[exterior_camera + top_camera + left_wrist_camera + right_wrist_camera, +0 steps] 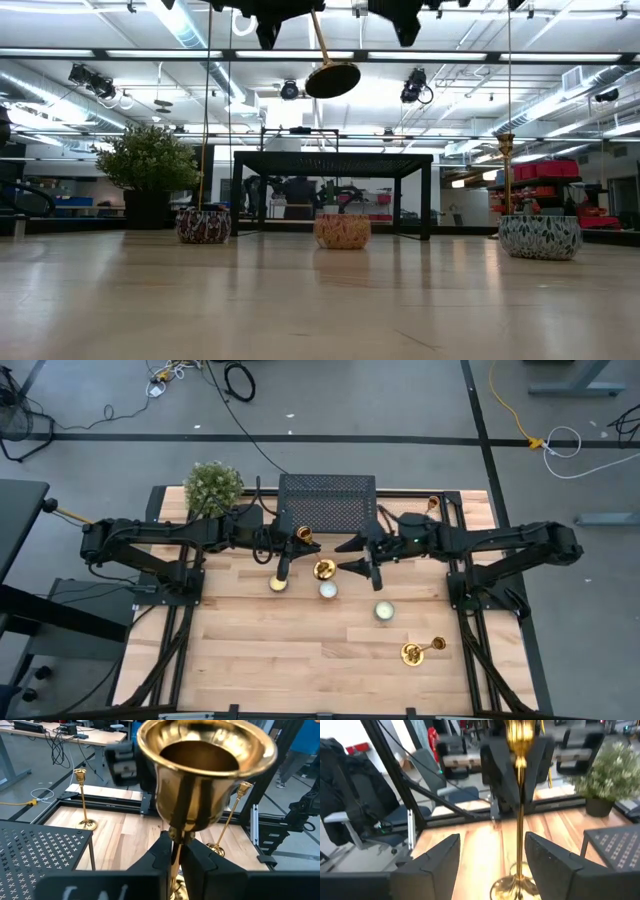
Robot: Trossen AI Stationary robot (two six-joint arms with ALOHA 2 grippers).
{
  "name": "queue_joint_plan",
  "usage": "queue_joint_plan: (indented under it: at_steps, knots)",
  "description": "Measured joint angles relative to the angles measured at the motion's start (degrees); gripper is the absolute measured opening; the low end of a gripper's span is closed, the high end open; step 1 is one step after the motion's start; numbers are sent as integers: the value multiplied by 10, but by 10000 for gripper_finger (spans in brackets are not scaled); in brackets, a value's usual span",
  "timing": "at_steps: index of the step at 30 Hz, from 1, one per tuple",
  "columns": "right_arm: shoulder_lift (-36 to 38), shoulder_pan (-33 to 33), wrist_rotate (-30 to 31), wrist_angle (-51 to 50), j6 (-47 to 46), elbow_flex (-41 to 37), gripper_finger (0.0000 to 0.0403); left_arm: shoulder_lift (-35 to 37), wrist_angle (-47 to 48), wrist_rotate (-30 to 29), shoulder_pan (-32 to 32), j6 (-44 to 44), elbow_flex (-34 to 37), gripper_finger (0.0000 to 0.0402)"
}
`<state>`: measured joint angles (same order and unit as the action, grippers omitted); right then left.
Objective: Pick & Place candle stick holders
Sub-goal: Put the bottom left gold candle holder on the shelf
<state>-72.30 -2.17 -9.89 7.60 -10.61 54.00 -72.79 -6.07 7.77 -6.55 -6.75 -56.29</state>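
Note:
One gold candle stick holder hangs high over the table's middle, its cup (303,536) above its round base (332,80). My left gripper (175,852) is shut on it. My right gripper (490,865) faces it from the table's right and is open. The stem (520,820) shows between its fingers, and no touch shows. A second holder (433,503) stands on its base at the far right. A third (420,651) is at the near right. My left gripper pinches the thin stem (174,839) just under the cup between its two fingers. The fingers come level from the table's left and lie across the stem. The holder is lifted clear of the table and hangs tilted, cup up, with its base (323,570) lowest.
A black mesh rack (327,500) stands at the far middle with a potted plant (213,487) to its left. Three small patterned candle bowls (277,583), (327,590), (384,610) sit under and near the grippers. Bare wood lies toward the near edge.

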Motion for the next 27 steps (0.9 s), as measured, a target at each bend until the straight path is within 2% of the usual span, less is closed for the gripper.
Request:
queue_joint_plan:
  at_steps: [5,11,16,22,27]
  knots:
    - [-39,-1,22,9,6,0,231,0,0,0,0,0,0,28]
    - [-78,-4,48,70,6,0,231,0,-1,0,0,0,0,23]
    - [-101,-10,49,102,-10,0,231,0,-1,0,0,0,0,32]
    - [-116,-12,47,130,-9,0,231,0,-2,0,0,0,0,19]
    - [-116,-12,44,134,-4,0,231,0,-2,0,0,1,0,24]
